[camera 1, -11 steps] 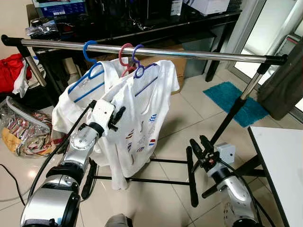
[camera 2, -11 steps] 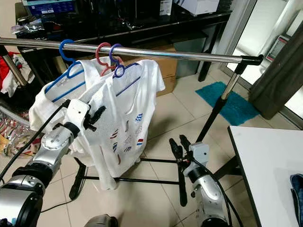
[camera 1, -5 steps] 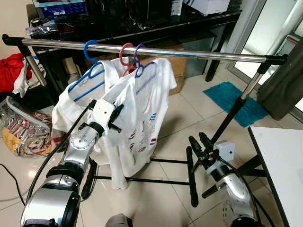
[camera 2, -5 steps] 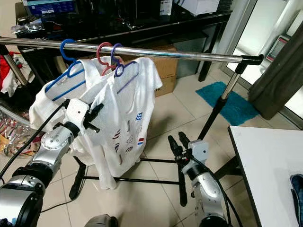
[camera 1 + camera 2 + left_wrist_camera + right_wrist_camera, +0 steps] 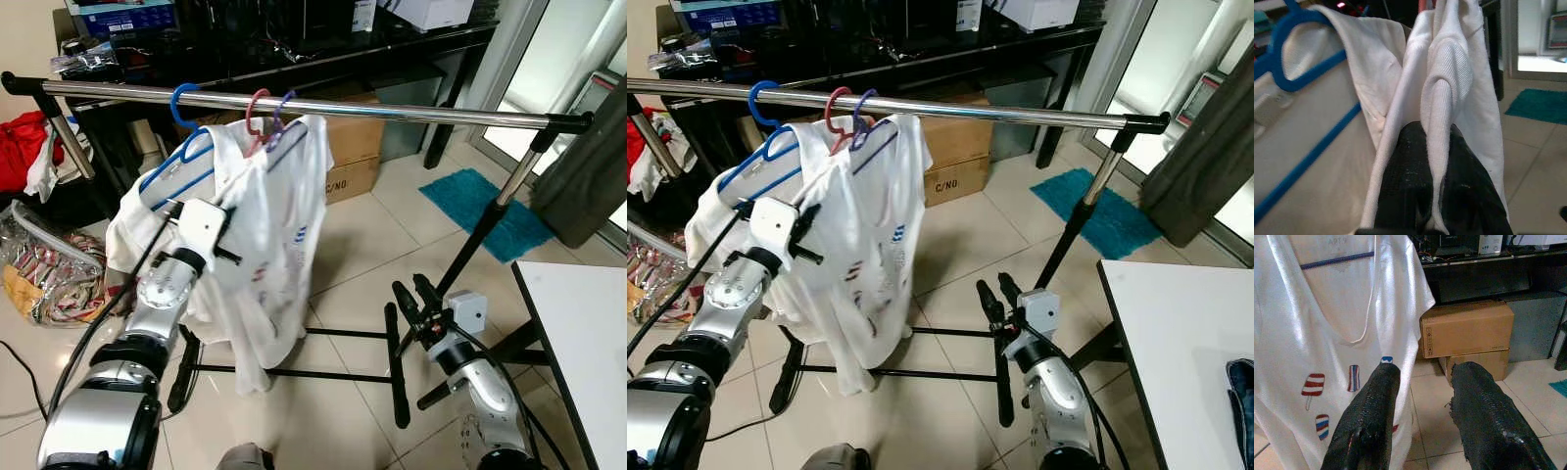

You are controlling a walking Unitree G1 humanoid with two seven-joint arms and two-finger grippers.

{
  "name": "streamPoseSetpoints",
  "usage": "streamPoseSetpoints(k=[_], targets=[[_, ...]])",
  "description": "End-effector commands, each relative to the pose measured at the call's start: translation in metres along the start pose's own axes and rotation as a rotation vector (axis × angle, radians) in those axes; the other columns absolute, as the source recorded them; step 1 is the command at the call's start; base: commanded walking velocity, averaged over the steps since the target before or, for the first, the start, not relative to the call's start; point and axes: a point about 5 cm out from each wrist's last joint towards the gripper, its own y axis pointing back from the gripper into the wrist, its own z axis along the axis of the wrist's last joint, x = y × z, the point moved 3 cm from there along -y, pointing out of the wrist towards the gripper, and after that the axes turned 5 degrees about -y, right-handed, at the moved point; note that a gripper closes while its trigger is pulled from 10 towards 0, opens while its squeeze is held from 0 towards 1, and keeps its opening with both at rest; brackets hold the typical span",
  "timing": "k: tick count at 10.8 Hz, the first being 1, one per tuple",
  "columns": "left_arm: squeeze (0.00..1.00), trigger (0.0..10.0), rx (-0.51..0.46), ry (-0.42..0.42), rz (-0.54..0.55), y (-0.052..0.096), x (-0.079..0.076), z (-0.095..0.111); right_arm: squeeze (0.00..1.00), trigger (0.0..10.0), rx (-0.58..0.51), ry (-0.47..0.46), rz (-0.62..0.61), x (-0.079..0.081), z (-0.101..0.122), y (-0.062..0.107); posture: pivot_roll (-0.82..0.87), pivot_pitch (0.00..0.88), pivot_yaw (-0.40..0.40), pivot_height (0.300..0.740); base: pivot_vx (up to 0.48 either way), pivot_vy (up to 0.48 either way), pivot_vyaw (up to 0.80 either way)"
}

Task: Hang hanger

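Hanger (image 5: 284, 122) with the white shirt (image 5: 269, 225) hooks the rail (image 5: 392, 108) at 1 o'clock above the left gripper (image 5: 1432, 196), which pinches a shirt fold; right gripper (image 5: 1422, 416), fingers spread, idles low at 4 o'clock, farther off.

Pale glossy floor tiles (image 5: 353, 245) all over, catching plenty of daylight from the glass door (image 5: 573, 59) over on the right. A small teal shaggy mat (image 5: 480, 211) sits in front of it, with a dark grey curtain (image 5: 588, 186) hanging beside. Along the back there's a black shelf unit (image 5: 392, 39) with brown cardboard boxes (image 5: 348, 157) under it. White worktop corner (image 5: 583, 323) at lower right, red cloth pile (image 5: 22, 147) at far left.
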Motion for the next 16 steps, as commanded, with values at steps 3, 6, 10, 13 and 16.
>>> streamPoseSetpoints(k=[3,6,10,13,16], targets=[[0.0,10.0,-0.176,-0.088,-0.009,-0.007,-0.002,0.033,0.0,10.0,0.0,0.009,-0.015,-0.003,0.002,-0.002,0.16,0.01,0.0,0.74,0.0,0.0,0.0],[0.0,10.0,-0.206,-0.115,0.002,-0.009,-0.005,0.039,0.0,10.0,-0.003,0.015,-0.02,-0.004,0.004,-0.004,0.16,0.006,-0.001,0.74,0.0,0.0,0.0],[0.0,10.0,-0.229,-0.051,-0.012,0.005,-0.032,0.03,0.0,10.0,-0.007,0.035,-0.042,-0.009,0.005,-0.003,0.17,0.0,0.001,0.74,0.0,0.0,0.0],[0.0,10.0,-0.242,-0.067,-0.001,0.007,-0.03,0.032,0.0,10.0,-0.008,0.043,-0.038,-0.008,0.007,-0.006,0.18,0.0,-0.009,0.74,0.0,0.0,0.0],[0.0,10.0,-0.218,-0.04,-0.032,0.016,-0.043,0.022,0.0,10.0,-0.006,0.061,-0.038,-0.011,0.009,-0.005,0.17,0.0,-0.007,0.74,0.0,0.0,0.0]])
